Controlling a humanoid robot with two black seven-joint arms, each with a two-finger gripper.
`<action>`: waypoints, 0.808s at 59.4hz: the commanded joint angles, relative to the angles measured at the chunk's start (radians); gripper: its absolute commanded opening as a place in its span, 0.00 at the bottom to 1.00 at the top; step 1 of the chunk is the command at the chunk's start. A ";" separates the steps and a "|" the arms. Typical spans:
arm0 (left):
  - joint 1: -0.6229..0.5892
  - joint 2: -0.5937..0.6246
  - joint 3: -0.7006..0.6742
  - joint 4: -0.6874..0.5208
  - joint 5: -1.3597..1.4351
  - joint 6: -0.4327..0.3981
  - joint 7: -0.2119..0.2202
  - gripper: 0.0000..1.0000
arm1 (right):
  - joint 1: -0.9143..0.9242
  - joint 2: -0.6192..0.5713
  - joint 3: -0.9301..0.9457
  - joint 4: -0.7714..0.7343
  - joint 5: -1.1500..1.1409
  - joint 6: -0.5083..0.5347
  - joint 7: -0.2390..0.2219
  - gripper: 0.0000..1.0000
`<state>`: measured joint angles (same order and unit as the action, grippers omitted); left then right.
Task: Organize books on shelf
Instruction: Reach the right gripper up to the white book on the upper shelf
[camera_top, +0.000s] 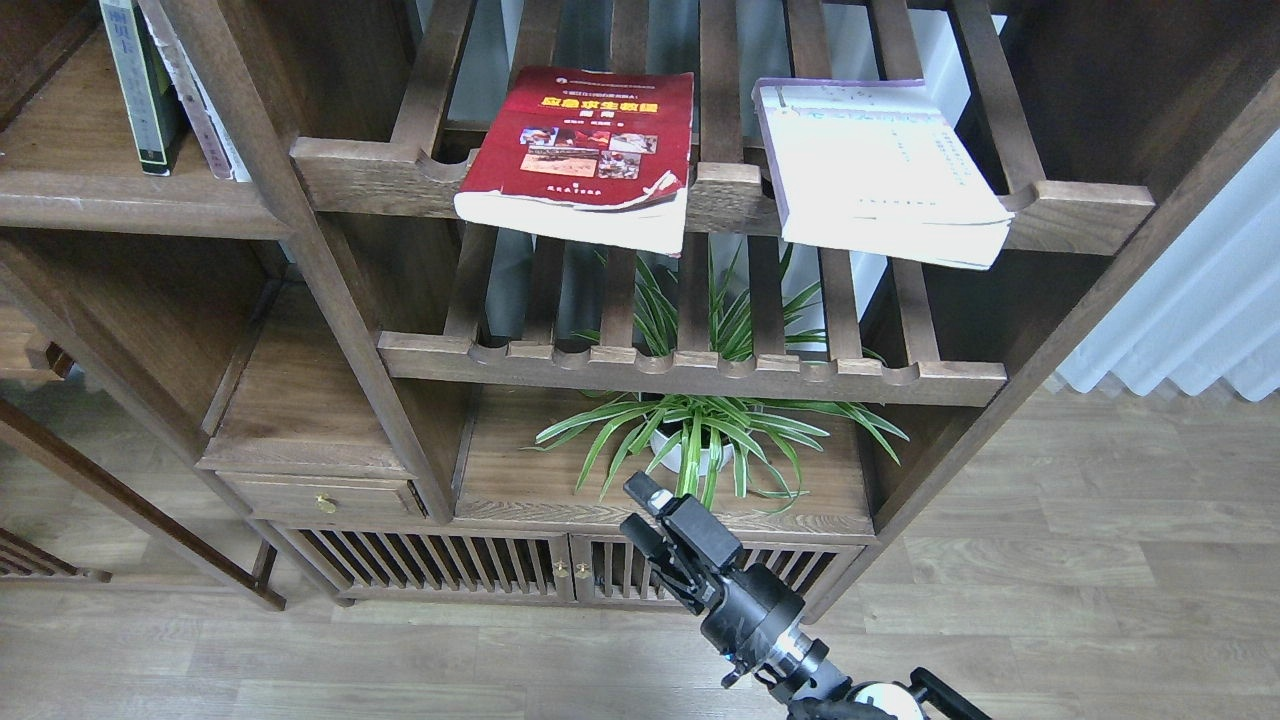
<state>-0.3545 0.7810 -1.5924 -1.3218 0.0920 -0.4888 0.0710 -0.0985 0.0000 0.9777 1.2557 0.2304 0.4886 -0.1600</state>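
Red book (585, 150) and cream-white book (880, 170) lie flat, side by side and apart, on the upper slatted rack (1080, 215), front edges overhanging its rail. A grey-black book (140, 85) stands upright on the plank shelf (100, 195) at left. Below, the right gripper (640, 510) hangs near a potted plant (700, 430), jaws spread and holding nothing

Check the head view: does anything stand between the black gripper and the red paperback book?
Yes. The lower slatted wooden rack crosses between the gripper and the red book, and the green spider plant's leaves hang nearby.
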 joint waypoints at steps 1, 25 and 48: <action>0.086 -0.014 -0.011 -0.019 -0.044 0.000 -0.002 0.93 | -0.017 0.000 0.027 0.062 0.004 0.000 0.033 0.99; 0.325 -0.169 0.008 -0.047 -0.064 0.000 0.007 0.99 | -0.017 0.000 0.139 0.241 0.006 0.000 0.053 0.97; 0.362 -0.204 0.008 -0.043 -0.064 0.000 0.006 0.99 | 0.085 0.000 0.334 0.303 0.000 0.000 0.051 0.94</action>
<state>0.0071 0.5770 -1.5846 -1.3659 0.0276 -0.4887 0.0783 -0.0551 0.0000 1.2602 1.5577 0.2303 0.4888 -0.1087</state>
